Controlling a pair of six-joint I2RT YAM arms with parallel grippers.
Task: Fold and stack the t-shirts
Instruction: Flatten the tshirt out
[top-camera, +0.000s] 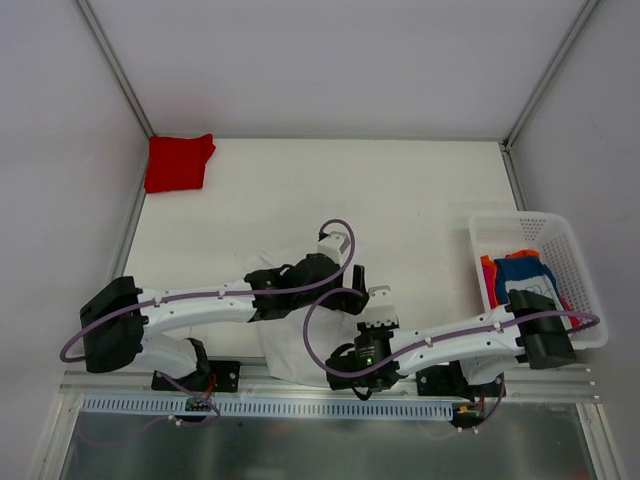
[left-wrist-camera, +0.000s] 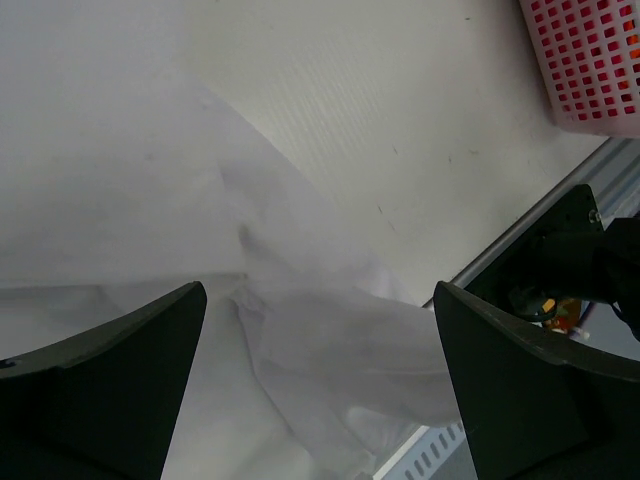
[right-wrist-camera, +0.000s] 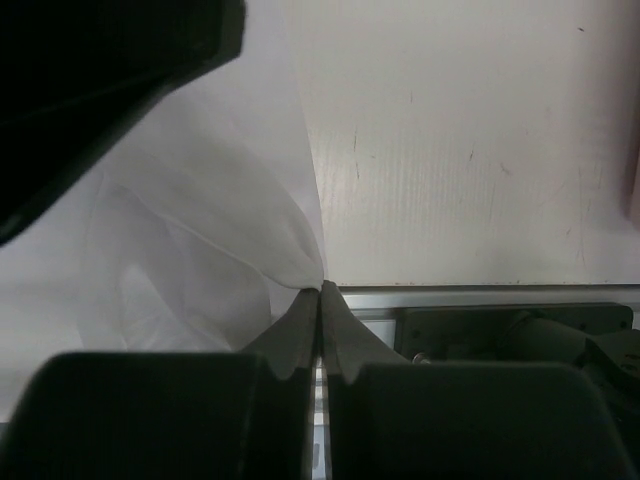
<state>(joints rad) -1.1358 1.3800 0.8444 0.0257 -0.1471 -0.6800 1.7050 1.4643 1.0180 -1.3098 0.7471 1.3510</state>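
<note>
Right hand (right-wrist-camera: 320, 292): clenched on a thin edge of the white t-shirt (right-wrist-camera: 190, 210), which is spread up and left of its tips.
Left hand (left-wrist-camera: 318, 300): released, jaws wide; the same cloth is seen below and between them.
Risk: the edge may be lost.
Cause: a pinch held only at the very tips, if the cloth is dragged across the worktop (right-wrist-camera: 450, 150).
</note>
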